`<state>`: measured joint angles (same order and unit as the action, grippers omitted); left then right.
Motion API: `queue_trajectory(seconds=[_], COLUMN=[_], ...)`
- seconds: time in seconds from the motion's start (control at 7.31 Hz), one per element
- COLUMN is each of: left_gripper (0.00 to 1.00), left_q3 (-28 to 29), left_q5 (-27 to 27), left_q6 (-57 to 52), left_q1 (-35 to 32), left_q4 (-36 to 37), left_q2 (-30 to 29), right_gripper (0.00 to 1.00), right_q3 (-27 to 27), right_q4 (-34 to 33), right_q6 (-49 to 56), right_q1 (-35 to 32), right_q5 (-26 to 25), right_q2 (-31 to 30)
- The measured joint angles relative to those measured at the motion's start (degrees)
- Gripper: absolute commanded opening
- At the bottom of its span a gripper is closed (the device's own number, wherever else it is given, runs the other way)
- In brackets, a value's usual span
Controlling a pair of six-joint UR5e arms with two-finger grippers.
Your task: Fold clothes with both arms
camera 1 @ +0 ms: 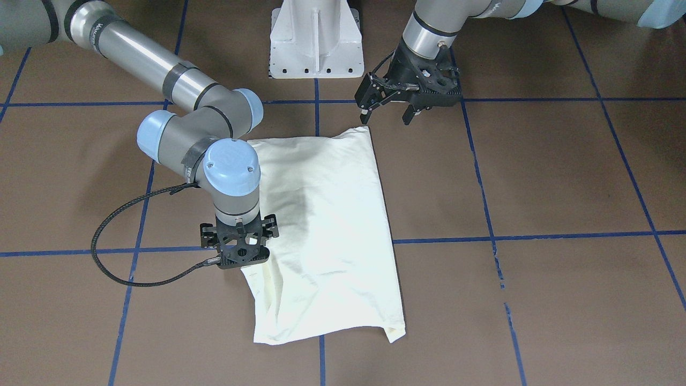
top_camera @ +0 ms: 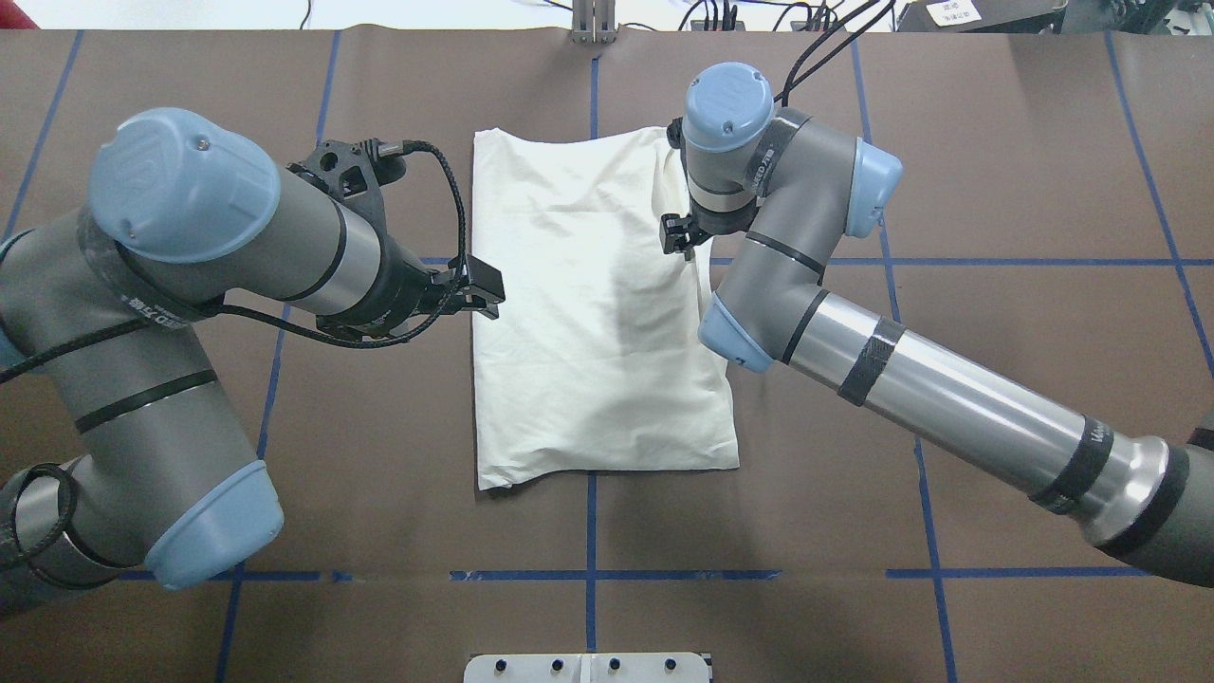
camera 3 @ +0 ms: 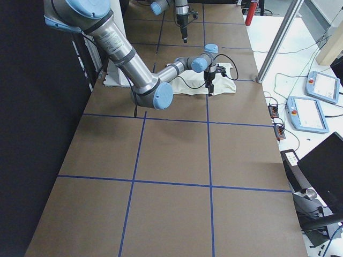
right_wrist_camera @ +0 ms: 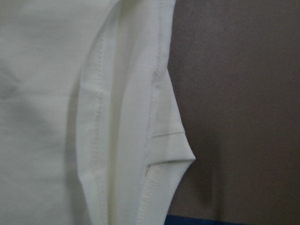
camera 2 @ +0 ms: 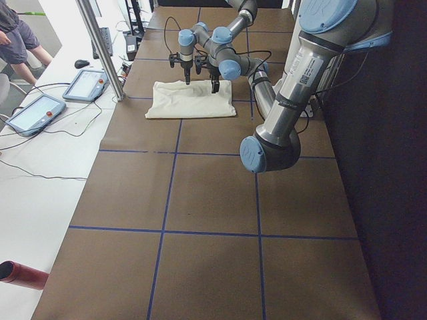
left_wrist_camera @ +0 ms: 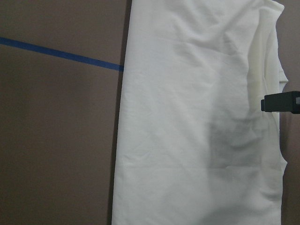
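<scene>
Shirt (camera 1: 327, 214) folded into a tall rectangle, plain cream side up, lying pretty flat in the middle of the brown table (camera 1: 563, 177) and straddling one of the blue tape lines (camera 1: 536, 236). Few soft wrinkles, plus the far corner (camera 1: 395, 333) on the robot's left side curled over a bit.

Left gripper (camera 1: 388, 111) hanging up off the cloth, just beside the shirt's left edge toward the robot's end. Its fingers (camera 1: 366, 107) clearly spread apart, nothing between them. Wrist cam on that arm looking down on a big stretch of the cream fabric.

Right gripper (camera 1: 241, 260) pointed straight down at the opposite long edge, sitting low over the cloth. Fingertips hidden under its own body from the front and from overhead, but they're spread, not pinched on anything. Right wrist cam filled with stacked hem layers (right_wrist_camera: 154, 117) with visible stitching, and a little pointed flap (right_wrist_camera: 180, 150) poking out over the table. Also a black braided cable (camera 1: 107, 257) looping off that wrist, and the white pedestal (camera 1: 316, 43) at the robot's end.
</scene>
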<state>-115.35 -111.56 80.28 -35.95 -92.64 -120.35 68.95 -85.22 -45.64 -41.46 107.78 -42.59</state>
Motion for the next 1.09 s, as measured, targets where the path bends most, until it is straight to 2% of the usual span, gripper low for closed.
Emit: queue_trajectory(seconds=[0.27, 0.55, 0.82, 1.09], left_gripper=[1.0, 1.0, 1.0, 0.96], left_q3=[-0.35, -0.9, -0.74, 0.18], left_q5=[-0.05, -0.05, 0.83, 6.71], left_q6=[0.41, 2.07, 11.34, 22.61], left_q1=[0.1, 0.59, 5.6, 14.44], left_q4=[0.05, -0.2, -4.51, -7.37], left_q2=[-0.35, -0.45, 0.47, 1.23], right_gripper=[1.0, 1.0, 1.0, 1.0], right_q3=[-0.83, -0.21, 4.53, 12.41], right_q4=[1.28, 4.05, 5.05, 5.2], right_q6=[2.61, 3.02, 0.51, -5.25], right_q1=[-3.09, -5.01, -5.54, -5.56], right_q5=[0.37, 3.23, 9.79, 14.12], right_q2=[-0.77, -0.58, -1.11, -4.61])
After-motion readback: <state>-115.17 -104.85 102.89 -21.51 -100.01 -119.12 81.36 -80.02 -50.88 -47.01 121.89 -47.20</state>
